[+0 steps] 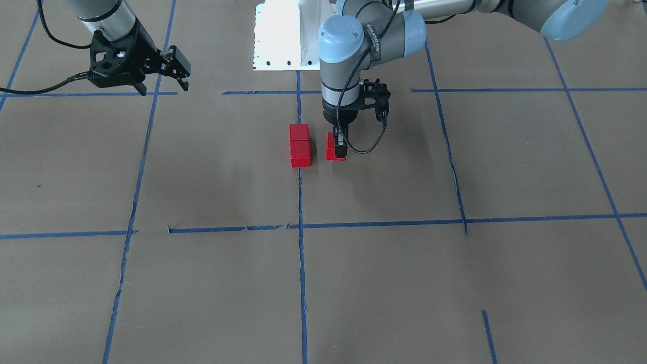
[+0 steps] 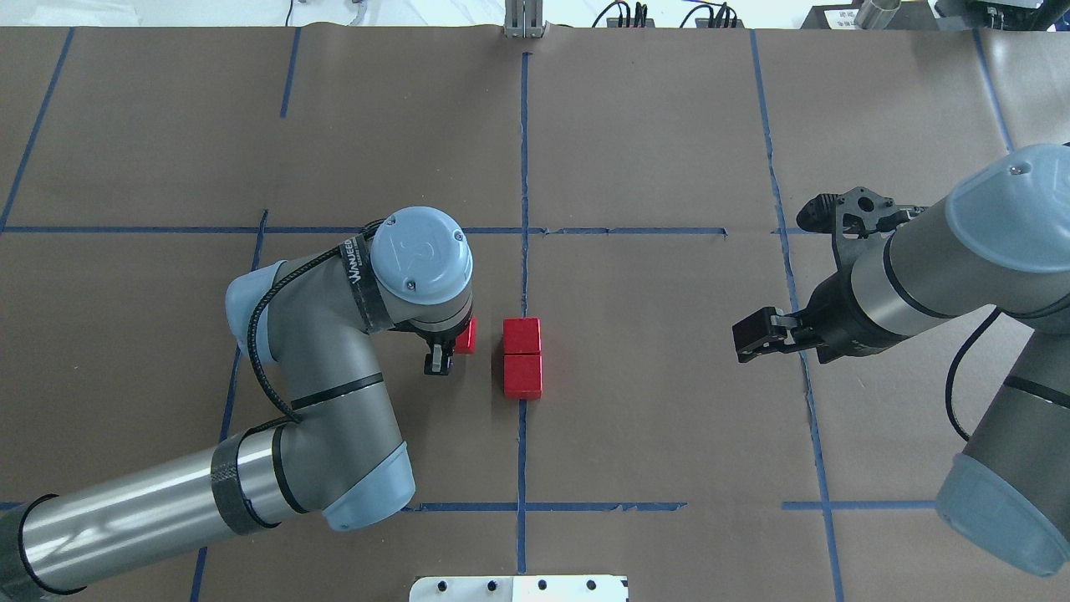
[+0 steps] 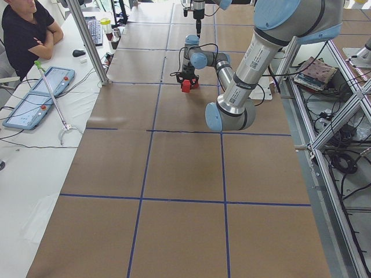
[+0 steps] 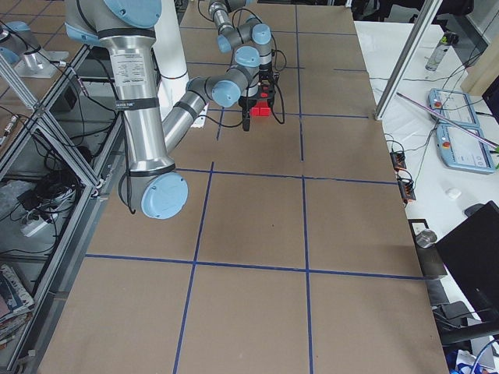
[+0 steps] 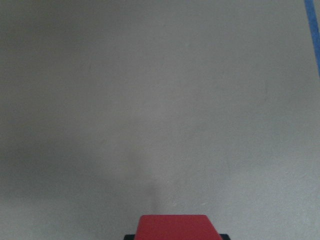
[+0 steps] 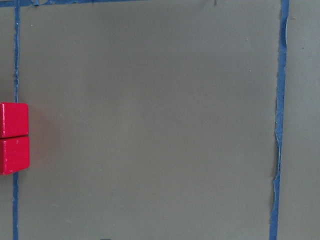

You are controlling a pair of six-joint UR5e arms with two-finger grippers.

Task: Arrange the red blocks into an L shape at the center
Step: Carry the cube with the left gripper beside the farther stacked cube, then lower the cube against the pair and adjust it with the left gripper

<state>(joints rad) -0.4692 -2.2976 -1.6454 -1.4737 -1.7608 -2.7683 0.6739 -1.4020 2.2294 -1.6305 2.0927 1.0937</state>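
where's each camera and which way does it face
front-facing: across the table, facing the robot; left arm, right arm, left gripper on one red block.
overhead: above the table, looking down; both arms, two touching red blocks.
exterior left: table end, left arm near.
exterior right: opposite end, right arm near.
left wrist: downward; held block only.
right wrist: downward; no body; shares overhead's pair.

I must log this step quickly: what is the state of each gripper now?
Left gripper: closed on a red block.
Right gripper: open, holding nothing.
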